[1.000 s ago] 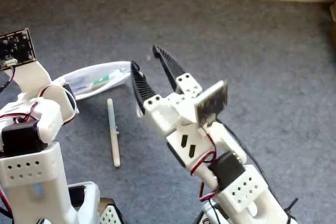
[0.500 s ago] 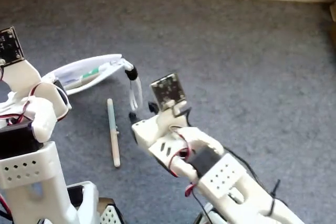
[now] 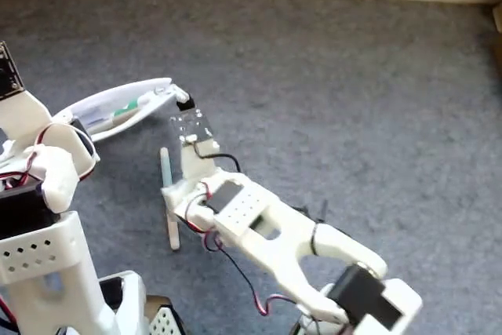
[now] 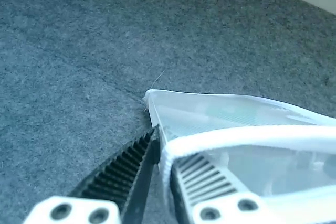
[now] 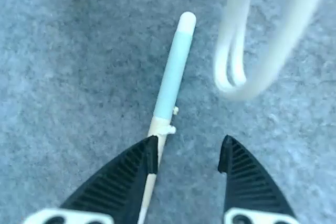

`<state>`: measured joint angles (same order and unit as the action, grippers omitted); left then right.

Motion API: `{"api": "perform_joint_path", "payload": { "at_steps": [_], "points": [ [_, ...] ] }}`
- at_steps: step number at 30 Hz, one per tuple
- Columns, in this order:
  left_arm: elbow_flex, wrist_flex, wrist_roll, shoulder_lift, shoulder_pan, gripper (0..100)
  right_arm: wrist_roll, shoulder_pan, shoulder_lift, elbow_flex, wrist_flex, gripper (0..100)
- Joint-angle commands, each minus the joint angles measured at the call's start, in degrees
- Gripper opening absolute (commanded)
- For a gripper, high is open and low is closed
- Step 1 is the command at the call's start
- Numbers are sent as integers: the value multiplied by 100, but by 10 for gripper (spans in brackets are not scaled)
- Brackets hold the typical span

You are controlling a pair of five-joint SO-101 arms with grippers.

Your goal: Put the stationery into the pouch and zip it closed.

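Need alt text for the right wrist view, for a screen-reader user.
The right end effector is open over a pen with a pale blue barrel and a white tip, lying on grey carpet. The pen's near end runs along the inner edge of one black ridged finger. A blurred white loop hangs beside the pen.

- Left arm [image 3: 43, 194] stands at the left edge of the table [image 3: 353, 76], folded upright, wrist bent forward
- Left claw [image 4: 160, 148] has its jaws pinched nearly together on the rim of the pouch [image 4: 220, 119]
- Right arm [image 3: 267, 229] lies low and stretched forward from the near right, wrist tipped down
- Right claw [image 5: 188, 148] points at the table, jaws spread apart
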<state>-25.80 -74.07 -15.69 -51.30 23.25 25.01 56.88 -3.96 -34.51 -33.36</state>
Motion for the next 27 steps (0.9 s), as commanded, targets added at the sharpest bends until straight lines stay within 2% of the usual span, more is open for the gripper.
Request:
{"api": "perform_joint_path", "payload": {
  "at_steps": [1,12,18,27],
  "points": [
    [303,220,-70,-119,84,7,334,251,365,752,145,188],
    [259,220,-70,-119,75,7,343,338,1754,1411,110,183],
    [259,220,-70,-119,75,7,-9,330,1851,1420,-681,12],
    [259,220,-70,-119,75,7,-501,145,1525,1393,-1938,5]
  ]
}}
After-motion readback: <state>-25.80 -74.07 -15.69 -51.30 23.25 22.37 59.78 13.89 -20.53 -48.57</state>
